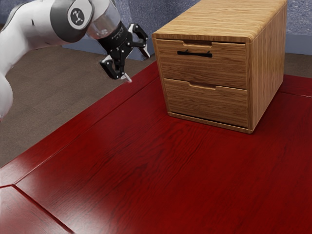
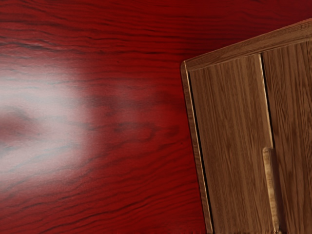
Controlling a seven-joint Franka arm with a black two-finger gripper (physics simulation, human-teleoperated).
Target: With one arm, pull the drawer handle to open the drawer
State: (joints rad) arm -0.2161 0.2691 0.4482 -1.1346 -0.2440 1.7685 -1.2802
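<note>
The top drawer [image 1: 207, 68] of the light wooden cabinet [image 1: 222, 17] sits flush and closed on the red table [image 1: 146, 170]. Its slim black bar handle [image 1: 194, 53] lies horizontal near the drawer's upper edge.

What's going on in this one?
A single robot arm holds its gripper open in the air, to the exterior view's left of a wooden cabinet that stands on a red table. The gripper touches nothing. The top drawer with the black handle looks shut, as does the lower drawer; the pull has not yet begun.
</note>
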